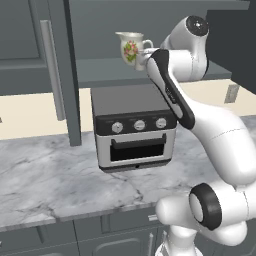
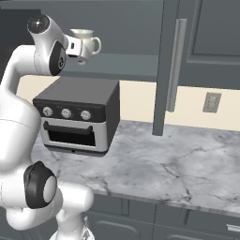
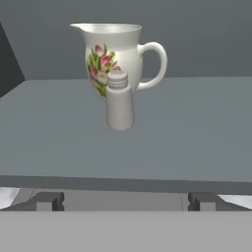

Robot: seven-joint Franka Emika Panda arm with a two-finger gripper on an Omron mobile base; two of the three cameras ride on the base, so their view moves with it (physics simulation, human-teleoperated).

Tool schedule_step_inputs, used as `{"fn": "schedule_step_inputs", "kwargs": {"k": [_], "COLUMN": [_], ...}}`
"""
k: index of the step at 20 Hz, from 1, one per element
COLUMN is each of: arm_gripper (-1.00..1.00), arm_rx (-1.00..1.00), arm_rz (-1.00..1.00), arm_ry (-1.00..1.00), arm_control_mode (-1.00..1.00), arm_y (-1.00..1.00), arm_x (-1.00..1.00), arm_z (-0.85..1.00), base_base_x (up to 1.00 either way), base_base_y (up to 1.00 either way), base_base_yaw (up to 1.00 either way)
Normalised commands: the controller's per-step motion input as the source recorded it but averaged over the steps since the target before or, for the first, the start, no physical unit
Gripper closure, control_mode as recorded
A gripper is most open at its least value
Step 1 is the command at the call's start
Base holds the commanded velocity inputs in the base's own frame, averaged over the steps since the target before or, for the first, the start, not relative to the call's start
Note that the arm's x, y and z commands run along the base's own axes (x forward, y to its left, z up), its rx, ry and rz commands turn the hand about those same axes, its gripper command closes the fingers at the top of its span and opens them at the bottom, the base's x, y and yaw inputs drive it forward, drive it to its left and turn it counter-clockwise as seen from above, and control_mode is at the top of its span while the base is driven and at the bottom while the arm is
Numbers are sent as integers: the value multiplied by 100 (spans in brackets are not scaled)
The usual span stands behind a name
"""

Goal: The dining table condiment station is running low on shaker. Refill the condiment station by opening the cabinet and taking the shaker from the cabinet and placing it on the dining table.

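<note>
Grey-beige and small, the shaker [image 3: 119, 101] stands upright on the open cabinet [image 1: 30, 45] shelf, right in front of the floral pitcher [image 3: 115, 55], whether touching it I cannot tell. The cabinet door hangs open with its bar handle [image 2: 175, 63] turned outward, so the opening step looks done. The hand [image 3: 123, 201] is raised to shelf level facing the shaker, its two fingertips [image 3: 47, 201] spread wide and holding nothing, short of the shaker. Left to do, by my judgement: reach in, close on the shaker without knocking the pitcher, lift it out and carry it to the dining table. Below the shelf a toaster oven [image 1: 134, 126] sits on the marble desk [image 1: 45, 182].
</note>
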Motion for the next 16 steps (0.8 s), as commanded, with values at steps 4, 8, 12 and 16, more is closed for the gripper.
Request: {"fn": "schedule_step_inputs", "kwargs": {"k": [4,8,12,16], "arm_gripper": [-100,-100,-100,-100], "arm_rx": [0,0,0,0], "arm_rz": [0,0,0,0], "arm_ry": [0,0,0,0], "arm_control_mode": [-100,-100,-100,-100], "arm_y": [1,3,11,15], "arm_x": [19,18,7,10], "arm_z": [0,-3,-5,-3], "base_base_x": [0,0,0,0], "base_base_y": [0,0,0,0], "base_base_yaw": [0,0,0,0]}}
